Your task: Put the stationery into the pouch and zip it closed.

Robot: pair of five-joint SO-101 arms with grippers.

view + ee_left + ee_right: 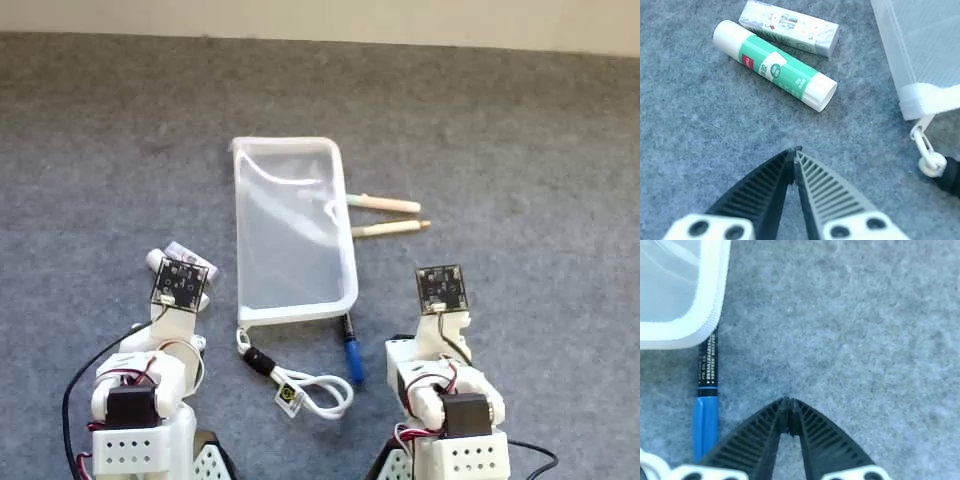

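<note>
At desk left, glue stick & small pack, half hidden by arm from above, lie just ahead of left pincer, shut, empty; pouch mid-desk covers marker tip & two pens ends; grey desk runs on rightward past right pincer, shut too, holding nothing.

Little text can be read in any view.

- The glue stick has a green label with white print and a red patch. The characters on the patch read "deli".
- The bar just beside it has coloured print on a pale wrapper, illegible.
- The pen, lower centre of the high view, has white lettering along its black barrel, illegible.
- The tag, lower centre, bears an unreadable dark mark.
</note>
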